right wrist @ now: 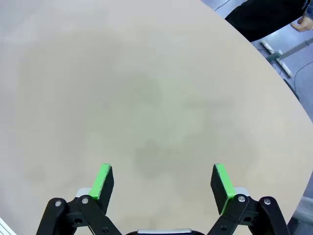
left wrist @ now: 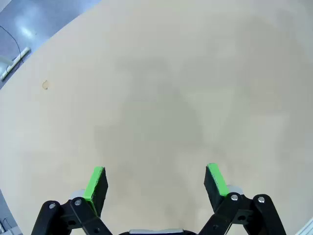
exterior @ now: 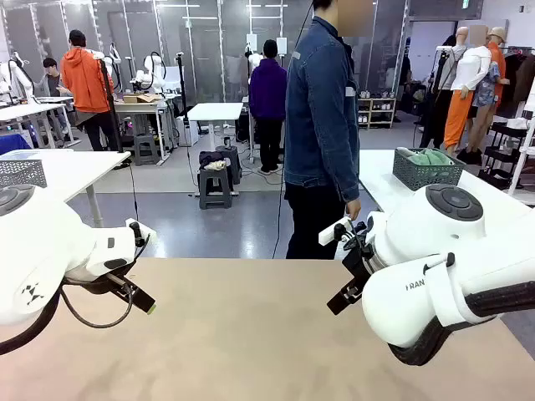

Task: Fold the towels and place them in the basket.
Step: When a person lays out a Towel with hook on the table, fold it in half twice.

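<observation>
A dark grey lattice basket [exterior: 428, 171] stands on a white side table at the far right, beyond the tan table [exterior: 251, 334]. Pale green towels [exterior: 430, 156] lie bunched inside it. My left gripper [exterior: 140, 299] hovers over the tan table's left side. In the left wrist view it [left wrist: 156, 178] is open, with bare tabletop between its green pads [left wrist: 96, 182]. My right gripper [exterior: 344, 294] hangs over the table's right side. The right wrist view shows it [right wrist: 164, 182] open as well, holding nothing.
A person in a denim jacket [exterior: 322, 117] stands at the table's far edge, one hand [exterior: 353, 209] hanging near my right arm. A second lattice basket [exterior: 21, 172] sits on a white table at the far left. The table's straight edge [right wrist: 274, 78] runs close.
</observation>
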Tool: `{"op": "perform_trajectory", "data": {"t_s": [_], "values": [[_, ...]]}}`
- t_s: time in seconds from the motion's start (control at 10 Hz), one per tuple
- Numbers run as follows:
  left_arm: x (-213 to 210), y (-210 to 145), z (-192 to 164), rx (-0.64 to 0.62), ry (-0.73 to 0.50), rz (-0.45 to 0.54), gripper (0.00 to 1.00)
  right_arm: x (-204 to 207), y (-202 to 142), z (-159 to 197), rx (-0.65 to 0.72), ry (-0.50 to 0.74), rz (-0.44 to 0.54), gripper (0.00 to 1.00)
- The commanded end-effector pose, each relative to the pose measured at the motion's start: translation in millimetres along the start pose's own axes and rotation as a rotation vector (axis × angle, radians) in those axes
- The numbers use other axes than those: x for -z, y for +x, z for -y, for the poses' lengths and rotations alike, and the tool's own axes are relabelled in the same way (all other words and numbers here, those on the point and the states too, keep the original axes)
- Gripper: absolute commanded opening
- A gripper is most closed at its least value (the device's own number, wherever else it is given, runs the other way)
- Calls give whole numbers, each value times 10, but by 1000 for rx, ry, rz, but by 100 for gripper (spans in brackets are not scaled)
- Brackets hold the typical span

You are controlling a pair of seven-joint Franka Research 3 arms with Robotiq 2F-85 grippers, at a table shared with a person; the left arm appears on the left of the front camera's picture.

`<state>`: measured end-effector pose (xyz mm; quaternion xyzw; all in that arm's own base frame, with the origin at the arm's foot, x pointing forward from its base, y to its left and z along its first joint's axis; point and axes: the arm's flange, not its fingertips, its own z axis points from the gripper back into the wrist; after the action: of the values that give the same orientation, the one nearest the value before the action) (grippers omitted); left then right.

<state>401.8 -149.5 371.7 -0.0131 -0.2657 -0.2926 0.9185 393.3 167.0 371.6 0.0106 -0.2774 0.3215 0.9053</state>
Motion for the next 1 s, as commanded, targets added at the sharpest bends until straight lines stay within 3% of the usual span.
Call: {"op": "perform_trajectory", "data": {"t_s": [0.0,0.9], "values": [[0,0,1,0,0,0,100,0,0,0,0,0,0,100],[0,0,1,0,0,0,100,0,0,0,0,0,0,100]]}}
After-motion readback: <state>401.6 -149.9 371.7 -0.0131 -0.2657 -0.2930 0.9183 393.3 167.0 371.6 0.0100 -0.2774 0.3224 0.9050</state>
